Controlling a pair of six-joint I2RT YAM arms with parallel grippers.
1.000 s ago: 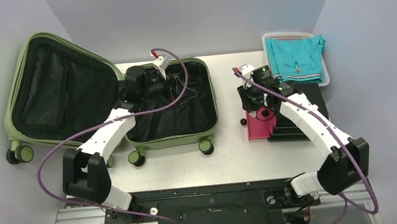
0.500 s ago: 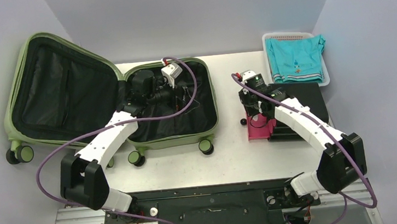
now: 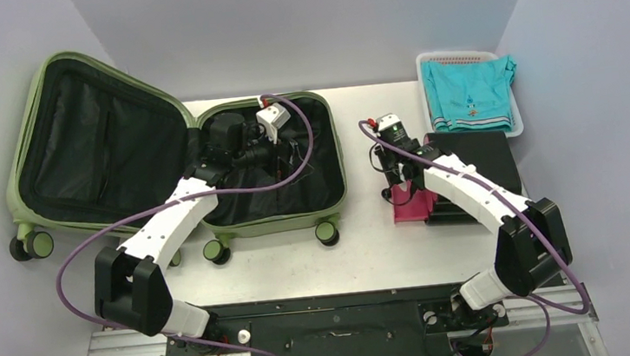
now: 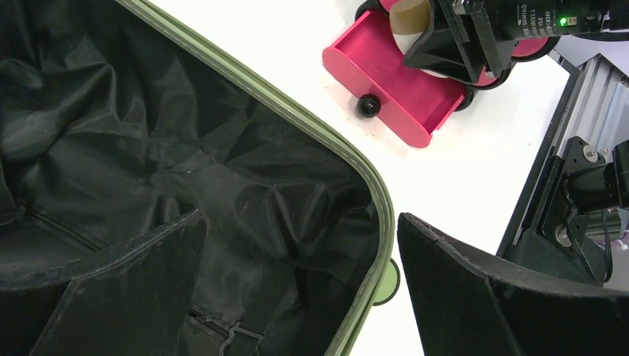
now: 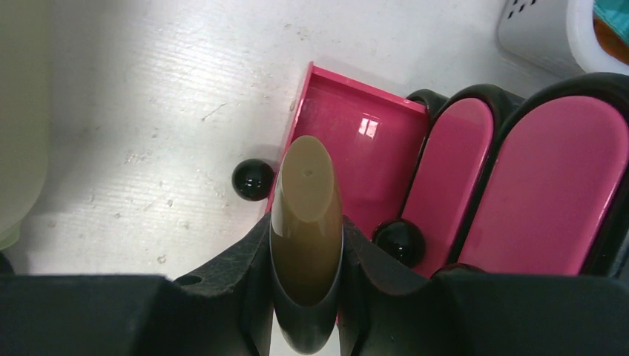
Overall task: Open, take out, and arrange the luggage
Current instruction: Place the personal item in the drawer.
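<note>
Luggage: a large light olive-green hard-shell case with rounded corners, lying open at the left of the table.
Lid half: tilted up and back on the luggage's left side, lined in black fabric with a zipped panel.
Base half: flat on the table, with creased black lining and a green rim.
Wheels: black doubles with green hubs, along the luggage's near edge.
Left gripper: inside the luggage's base half near its right rim; fingers spread wide, nothing between them.
Right gripper: well to the right of the luggage, clamped on a tan rounded piece.
Pink-red tray: right of the luggage, directly beneath the held piece, with a black ball knob at its luggage-side edge.
Small black case: beyond the tray from the luggage, touching it.
White basket: far right of the luggage, holding teal cloth.
</note>
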